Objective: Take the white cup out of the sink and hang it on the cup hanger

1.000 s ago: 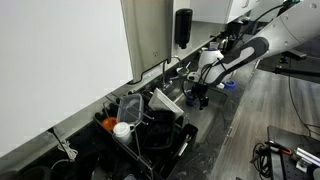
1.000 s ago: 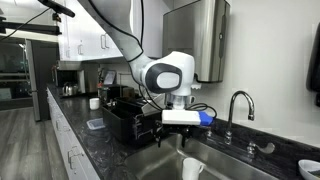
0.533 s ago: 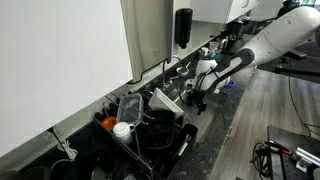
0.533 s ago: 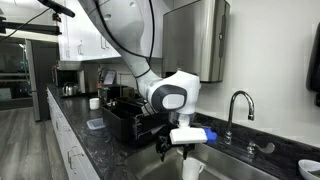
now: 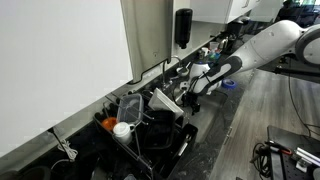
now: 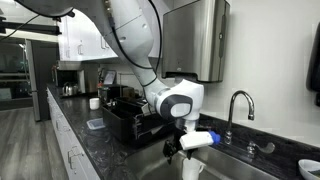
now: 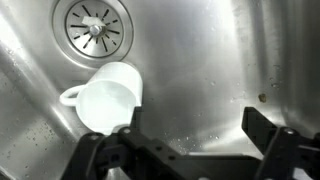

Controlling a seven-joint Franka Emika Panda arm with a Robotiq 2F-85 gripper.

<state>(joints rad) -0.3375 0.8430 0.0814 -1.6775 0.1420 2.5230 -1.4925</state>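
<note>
The white cup (image 7: 106, 96) lies in the steel sink (image 7: 220, 60) just below the round drain (image 7: 97, 25), with its handle to the left. In the wrist view my gripper (image 7: 195, 132) is open and empty. It hangs low over the basin, with one finger (image 7: 128, 135) at the cup's lower right edge and the other far to the right. In an exterior view the gripper (image 6: 188, 150) is down in the sink right above the cup (image 6: 192, 169). In an exterior view (image 5: 190, 90) the cup is hidden. I cannot pick out a cup hanger.
A black dish rack (image 6: 125, 120) full of dishes stands beside the sink and also shows in an exterior view (image 5: 145, 120). A faucet (image 6: 236, 103) rises behind the basin. A paper towel dispenser (image 6: 195, 40) hangs on the wall above. A bowl (image 6: 310, 168) sits on the counter.
The arm has come down into the sink. The gripper has dropped from well above the basin to just over the cup, and it is still open.
</note>
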